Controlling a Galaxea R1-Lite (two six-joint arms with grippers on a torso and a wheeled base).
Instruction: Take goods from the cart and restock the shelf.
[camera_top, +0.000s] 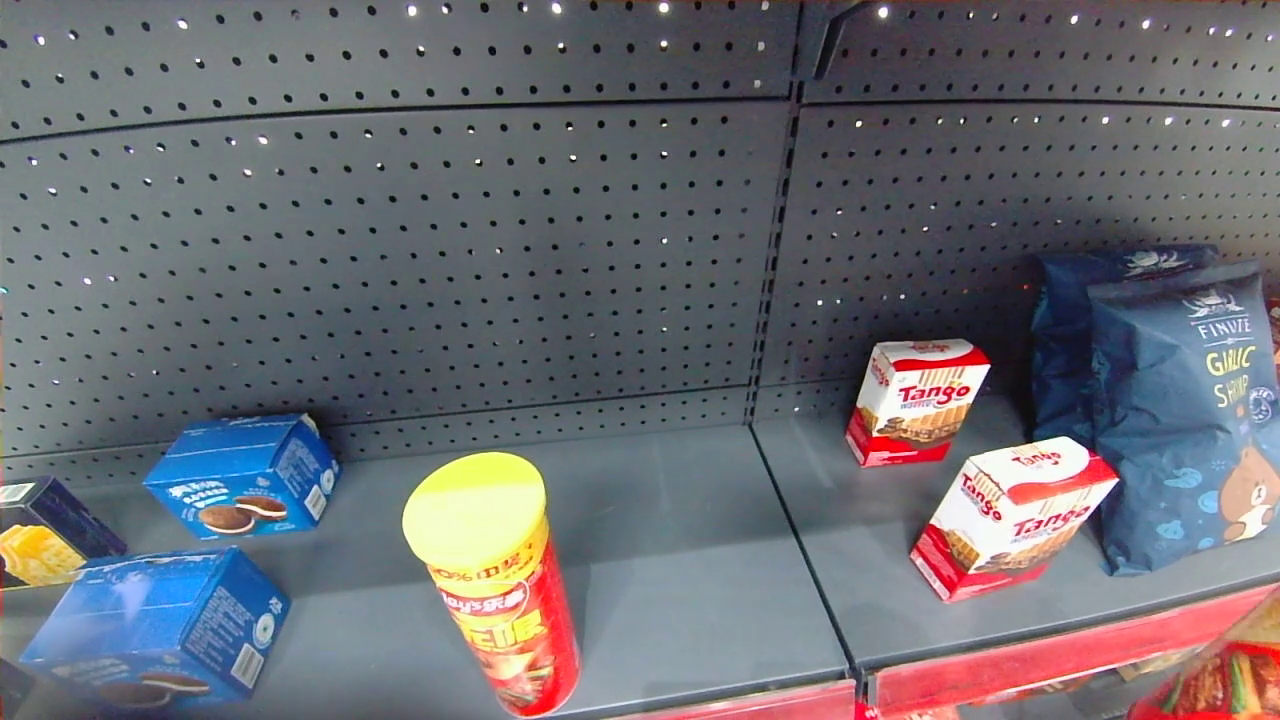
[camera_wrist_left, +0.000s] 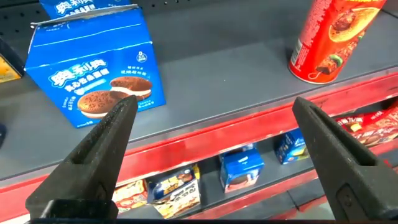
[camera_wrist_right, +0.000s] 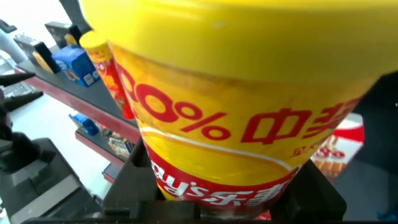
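The left gripper (camera_wrist_left: 214, 109) hangs just before the shelf's (camera_top: 680, 560) red edge (camera_wrist_left: 205, 134), its fingers (camera_wrist_left: 99, 155) spread wide with nothing between them, pointing at the gap between a blue box (camera_wrist_left: 93, 68) and the shelf can (camera_wrist_left: 329, 37). The right gripper (camera_wrist_right: 224, 205) is clamped low around the held can (camera_wrist_right: 236, 93), a dark finger on each side, apart from the shelf, whose edge runs behind it.

The shelf can (camera_top: 500, 590) stands upright near the front lip. Bare grey board lies between it and the wafer boxes (camera_top: 1010, 515), and runs back to the pegboard (camera_top: 450, 250). Two blue bags (camera_top: 1180, 420) stand beyond the wafers, at the right end.

The held can has a yellow lid, a yellow band with red print and red below, like the shelf can.
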